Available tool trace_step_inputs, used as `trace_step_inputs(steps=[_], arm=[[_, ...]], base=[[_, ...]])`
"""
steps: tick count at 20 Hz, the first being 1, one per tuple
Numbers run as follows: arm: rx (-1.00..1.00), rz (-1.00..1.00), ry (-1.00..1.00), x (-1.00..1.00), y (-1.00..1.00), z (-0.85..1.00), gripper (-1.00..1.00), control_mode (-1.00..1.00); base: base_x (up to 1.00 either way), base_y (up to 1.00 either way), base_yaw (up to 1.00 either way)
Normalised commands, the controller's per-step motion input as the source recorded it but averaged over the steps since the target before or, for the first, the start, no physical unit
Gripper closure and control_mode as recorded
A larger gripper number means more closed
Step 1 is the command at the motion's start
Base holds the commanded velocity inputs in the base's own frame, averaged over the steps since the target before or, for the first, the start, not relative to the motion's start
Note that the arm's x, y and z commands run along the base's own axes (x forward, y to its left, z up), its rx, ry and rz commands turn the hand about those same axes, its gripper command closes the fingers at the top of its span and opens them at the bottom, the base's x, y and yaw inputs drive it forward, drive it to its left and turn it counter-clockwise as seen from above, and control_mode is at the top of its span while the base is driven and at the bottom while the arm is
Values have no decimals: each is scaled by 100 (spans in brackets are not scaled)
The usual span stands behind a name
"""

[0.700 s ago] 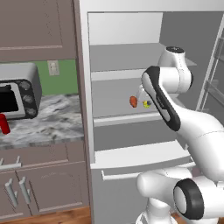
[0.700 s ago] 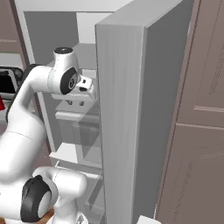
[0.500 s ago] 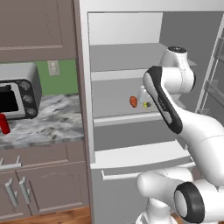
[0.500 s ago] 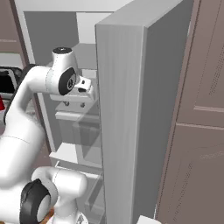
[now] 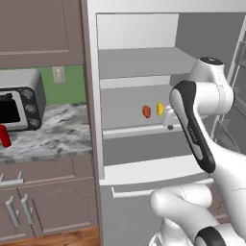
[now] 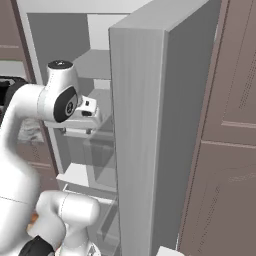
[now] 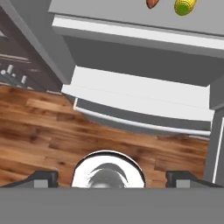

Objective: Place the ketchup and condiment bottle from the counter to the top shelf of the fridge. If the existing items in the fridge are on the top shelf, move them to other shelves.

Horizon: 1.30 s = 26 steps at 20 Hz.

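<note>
Sitting on one fridge shelf [image 5: 139, 129]: two existing items [image 5: 153, 110]; end effector [image 7: 111, 177] spread wide, empty.

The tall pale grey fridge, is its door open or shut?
Open: the tall pale grey fridge shows its grey shelves, with its door swung out.

Inspector A: Any legible text, label, brand, number or sign?

Inspector B: None. The silver toaster oven with dark glass door [image 5: 18, 105] has three round knobs (no readable markings). The pale wall outlet plate [image 5: 58, 74] on the green backsplash is blank.

Inspector A: The tall pale grey-white fridge [image 5: 139, 57]?

Inspector B: No lettering.
</note>
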Motion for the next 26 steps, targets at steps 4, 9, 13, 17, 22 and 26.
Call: trace_step_inputs(steps=[4,9,13,17,22,26], arm=[[0,11,-4,-62,0,0,-100,-100],[0,0,0,0,0,0,-100,100],[0,0,0,0,0,0,-100,100],[0,0,0,0,0,0,-100,100],[0,0,0,0,0,0,-100,100],[0,0,0,0,0,0,-100,100]], base=[[0,0,0],[-64,39,14],[-28,100,5],[-1,100,0],[7,100,0],[41,100,0]])
